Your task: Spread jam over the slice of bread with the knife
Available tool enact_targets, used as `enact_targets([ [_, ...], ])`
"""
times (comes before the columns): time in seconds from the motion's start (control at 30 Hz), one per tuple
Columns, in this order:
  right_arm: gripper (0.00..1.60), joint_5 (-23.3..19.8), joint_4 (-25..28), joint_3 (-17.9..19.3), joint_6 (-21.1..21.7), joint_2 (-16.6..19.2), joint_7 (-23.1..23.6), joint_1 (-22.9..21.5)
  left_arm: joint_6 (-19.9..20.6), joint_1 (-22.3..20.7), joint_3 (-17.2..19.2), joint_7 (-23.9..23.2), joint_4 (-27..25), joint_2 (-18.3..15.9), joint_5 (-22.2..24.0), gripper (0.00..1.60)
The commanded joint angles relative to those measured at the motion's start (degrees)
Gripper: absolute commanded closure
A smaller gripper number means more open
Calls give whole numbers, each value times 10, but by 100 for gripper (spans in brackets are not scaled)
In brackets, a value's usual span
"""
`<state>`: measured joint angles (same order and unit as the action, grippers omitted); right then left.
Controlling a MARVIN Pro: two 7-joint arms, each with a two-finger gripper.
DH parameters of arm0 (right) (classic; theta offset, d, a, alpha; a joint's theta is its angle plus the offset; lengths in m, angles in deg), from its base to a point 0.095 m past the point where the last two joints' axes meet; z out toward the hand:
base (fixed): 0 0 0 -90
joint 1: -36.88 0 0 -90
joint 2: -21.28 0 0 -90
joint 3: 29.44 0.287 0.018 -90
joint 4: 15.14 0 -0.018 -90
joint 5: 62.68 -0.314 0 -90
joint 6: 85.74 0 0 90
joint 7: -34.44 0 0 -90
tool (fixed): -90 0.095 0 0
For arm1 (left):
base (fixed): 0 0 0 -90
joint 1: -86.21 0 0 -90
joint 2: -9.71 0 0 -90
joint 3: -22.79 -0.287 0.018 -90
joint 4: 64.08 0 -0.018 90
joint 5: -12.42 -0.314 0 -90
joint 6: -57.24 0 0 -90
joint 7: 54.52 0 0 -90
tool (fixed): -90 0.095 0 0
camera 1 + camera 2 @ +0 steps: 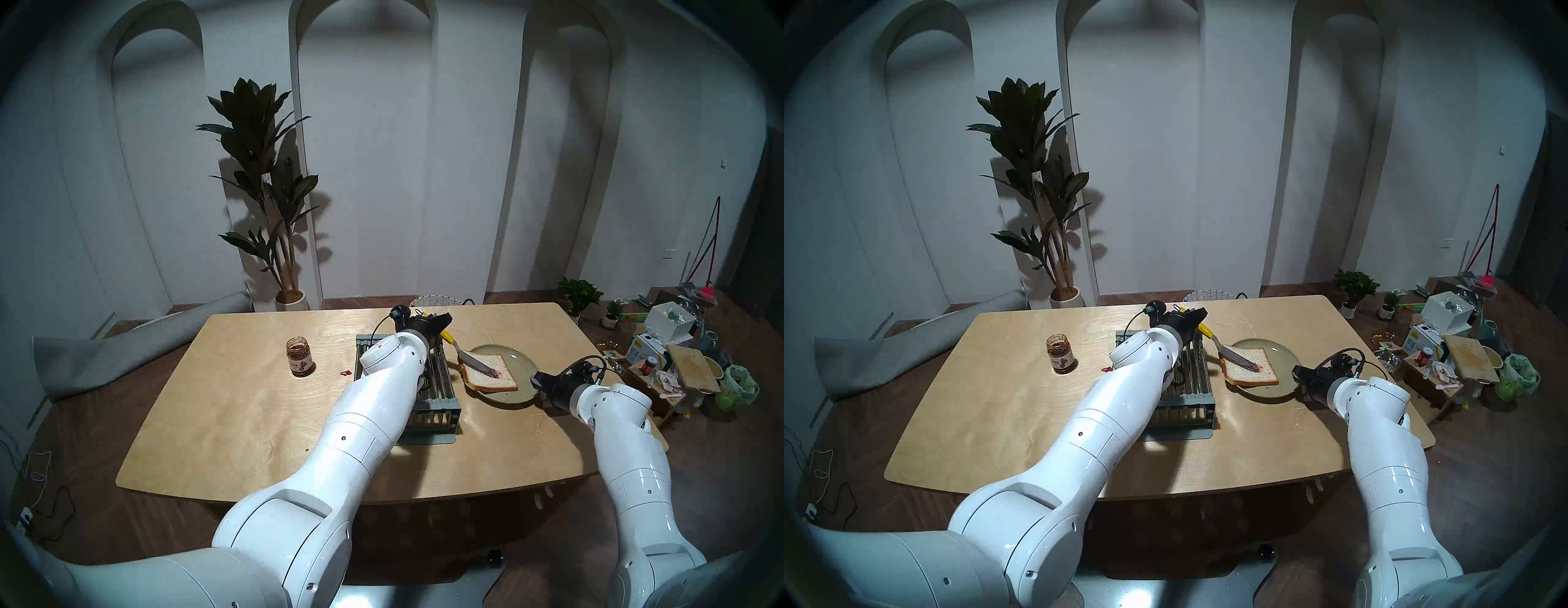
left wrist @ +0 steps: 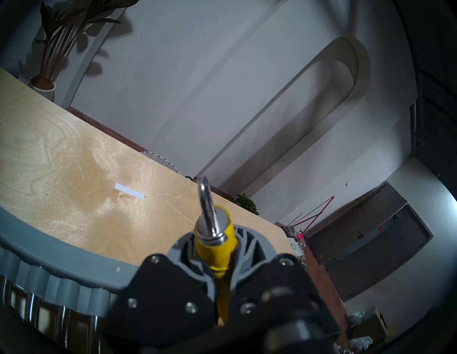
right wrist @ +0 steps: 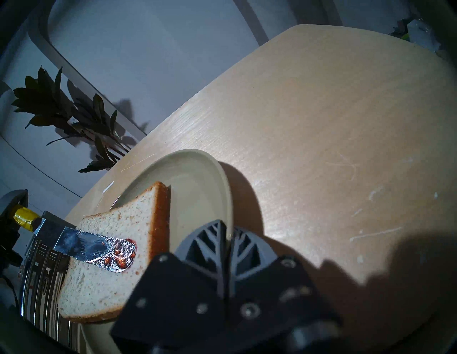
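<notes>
The left pincer is clamping the knife, its jam-tipped blade lying on the slice of bread. The bread is sitting on the plate, beside the grey rack. The right pincer, shut and empty, is down at the plate's rim; the jar is standing well apart on the desk.

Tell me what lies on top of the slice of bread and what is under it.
On the slice of bread rests the knife blade, its tip carrying jam. Under it is the olive-green plate; one corner overhangs the rim. The plate beneath the bread is partly hidden.
</notes>
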<state>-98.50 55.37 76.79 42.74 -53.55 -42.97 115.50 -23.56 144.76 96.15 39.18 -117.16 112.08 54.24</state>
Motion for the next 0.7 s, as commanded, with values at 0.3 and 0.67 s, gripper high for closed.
enact_targets([
  [0.3,160,-1,-2,12,3,0,-4,12,-16,-26,-3,2,0,-3,-16,160],
  [0.67,160,-3,6,20,7,-6,-5,15,-15,-16,-1,3,-17,-13,-19,160],
])
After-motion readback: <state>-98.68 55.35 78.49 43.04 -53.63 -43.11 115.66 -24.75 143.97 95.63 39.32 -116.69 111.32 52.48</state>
